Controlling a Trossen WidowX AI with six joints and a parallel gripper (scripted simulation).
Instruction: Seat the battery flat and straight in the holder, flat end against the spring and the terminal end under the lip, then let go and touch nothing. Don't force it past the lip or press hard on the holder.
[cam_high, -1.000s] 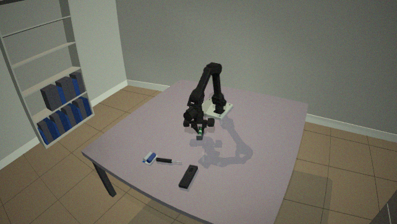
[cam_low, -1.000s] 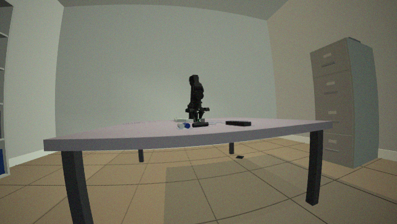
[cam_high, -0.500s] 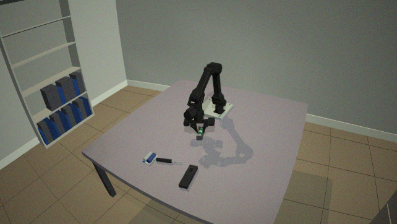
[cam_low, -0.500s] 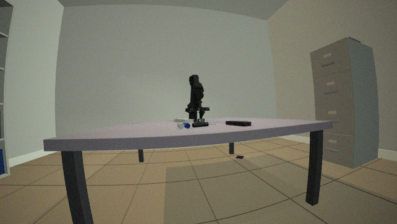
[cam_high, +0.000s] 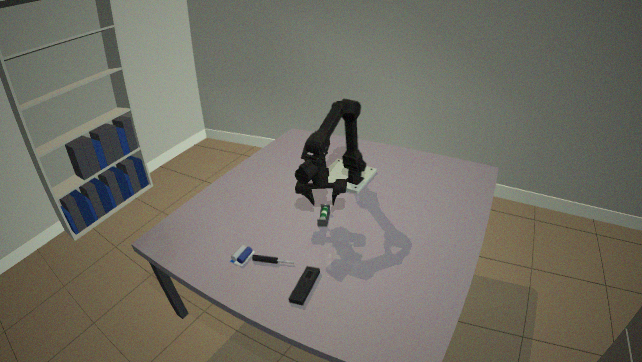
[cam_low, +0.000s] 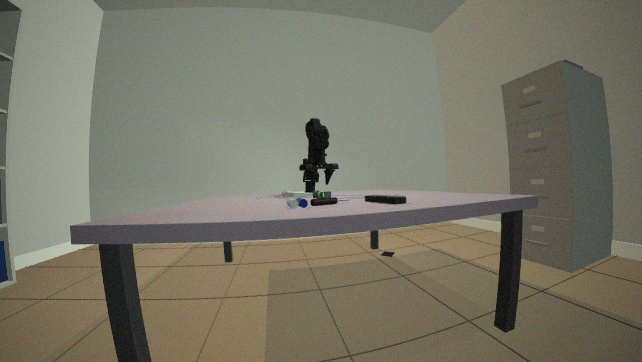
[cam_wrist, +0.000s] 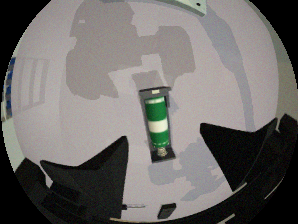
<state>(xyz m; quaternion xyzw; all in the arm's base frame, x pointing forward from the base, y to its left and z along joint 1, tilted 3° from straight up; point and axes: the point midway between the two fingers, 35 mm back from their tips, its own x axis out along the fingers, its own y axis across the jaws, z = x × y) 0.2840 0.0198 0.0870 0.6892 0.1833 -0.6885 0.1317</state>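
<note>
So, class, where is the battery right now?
In the wrist view the battery lies in the holder at centre, below and between the open fingers.

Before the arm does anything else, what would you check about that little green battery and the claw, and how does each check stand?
1. Gripper open, holding nothing: ok.
2. Fingers apart from the battery, raised above it: ok.
3. Battery lying inside the holder, in line with it: ok in the wrist view.
4. Flat end against the spring, terminal end under the lip: cannot tell, too small.
5. Holder sitting flat on the table: ok.
6. Screwdriver and remote well away from the arm's path: ok.
</note>
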